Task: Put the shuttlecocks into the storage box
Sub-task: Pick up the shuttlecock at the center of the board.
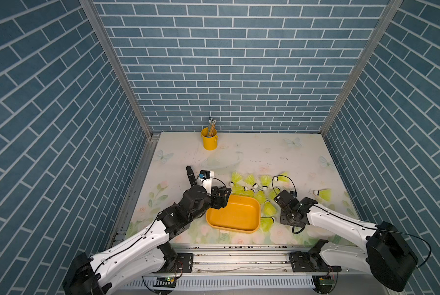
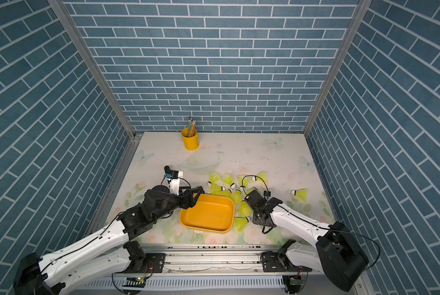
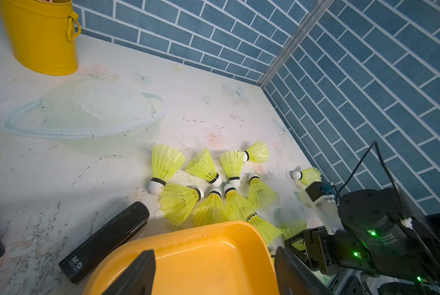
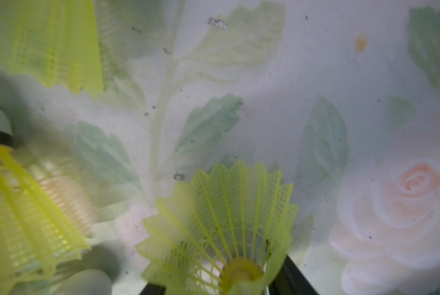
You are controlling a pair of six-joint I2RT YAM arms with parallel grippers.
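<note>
Near orange storage box (image 1: 234,214), right gripper (image 4: 221,281) is closing around neon shuttlecock (image 4: 221,217) (mesh skirt blurred) — left gripper (image 3: 213,252): jaws apart.

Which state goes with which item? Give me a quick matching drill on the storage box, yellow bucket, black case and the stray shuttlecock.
Items:
1. storage box
2. yellow bucket
3. black case
4. stray shuttlecock

States:
A. holds pencils
B. lies apart from the other shuttlecocks
C. nothing inside yet
D. lies flat next to the box

Pairs: 1-C, 2-A, 3-D, 4-B
</note>
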